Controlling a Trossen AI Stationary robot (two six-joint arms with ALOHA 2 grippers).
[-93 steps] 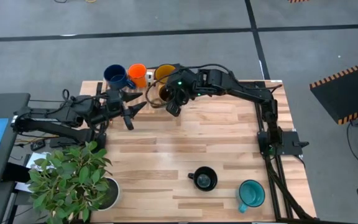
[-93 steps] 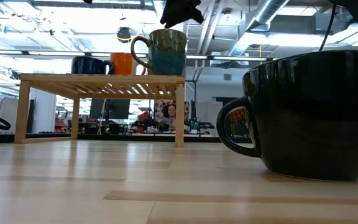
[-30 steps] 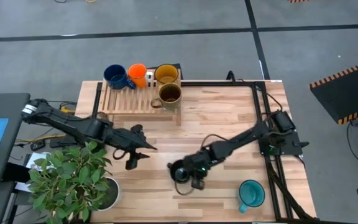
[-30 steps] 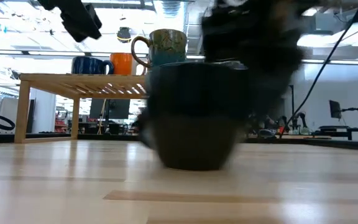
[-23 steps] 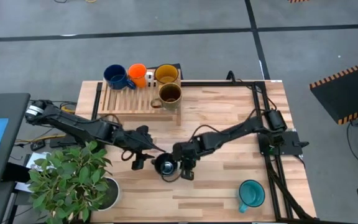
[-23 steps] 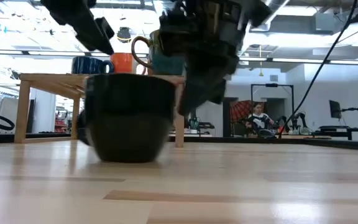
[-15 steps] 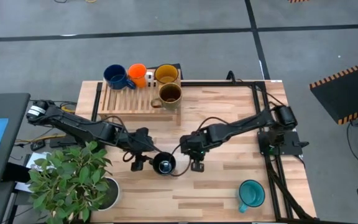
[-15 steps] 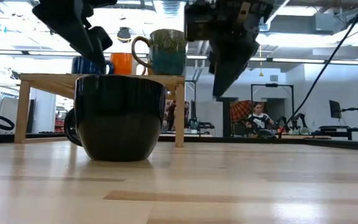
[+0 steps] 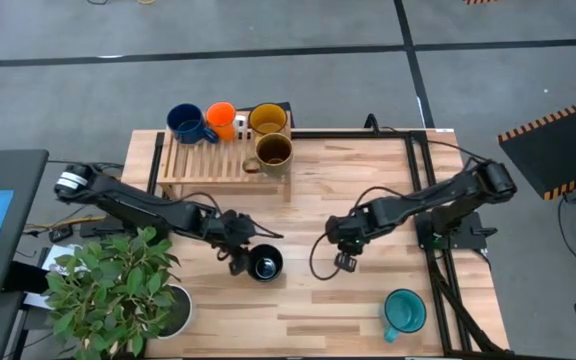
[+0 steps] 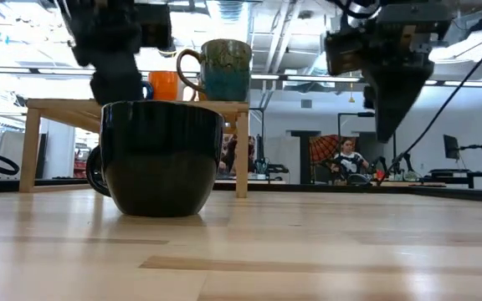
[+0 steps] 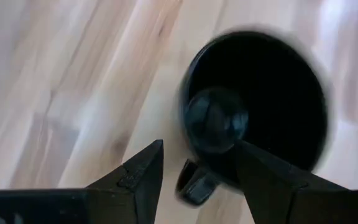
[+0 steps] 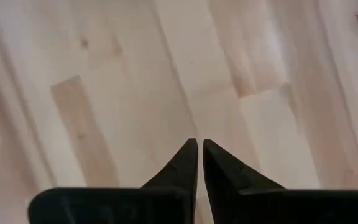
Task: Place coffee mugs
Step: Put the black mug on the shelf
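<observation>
Even overhead light in the high view, soft shadows only. Low view is backlit: bright ceiling lights across the top, black mug nearly a silhouette with faint reflections, table glossy. Left wrist view motion-blurred, mug rim smeared. Right wrist view bright, wood grain soft.

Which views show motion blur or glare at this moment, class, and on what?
Left wrist view: the black mug is smeared at its rim, while the left end effector stays crisp. Low view: bright ceiling lights wash out the background, the left arm's dark shape above the mug is blurred, and the mug shows a glossy reflection. Right wrist view: the table looks soft. High view: evenly lit.
</observation>
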